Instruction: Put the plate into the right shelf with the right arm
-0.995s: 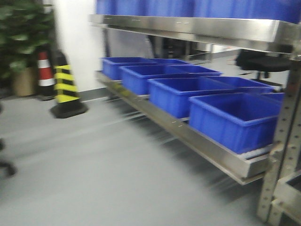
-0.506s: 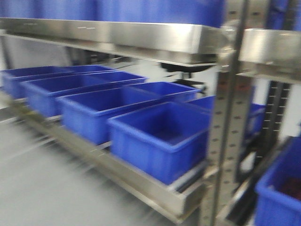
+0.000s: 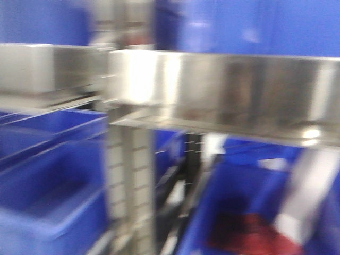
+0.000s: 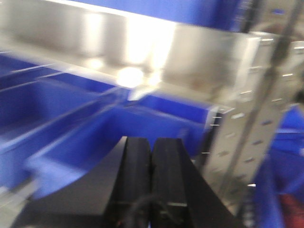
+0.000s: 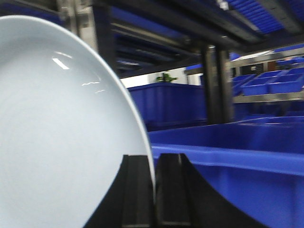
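Observation:
In the right wrist view a white plate stands on edge and fills the left half. My right gripper is shut on the plate's rim, with one black finger on each side. In the left wrist view my left gripper is shut and empty, in front of a blue bin under a steel shelf. The front view is blurred; it shows a steel shelf edge and an upright post. Neither gripper shows in the front view.
Blue bins fill the lower shelf level on the left. A blue bin at the right holds something red. A perforated steel post stands right of the left gripper. Blue bins lie close beside the right gripper.
The front view has swung to the right along the rack: the floor and cone have left the view, and the post, the right-hand shelf and the bin with red contents now fill it.

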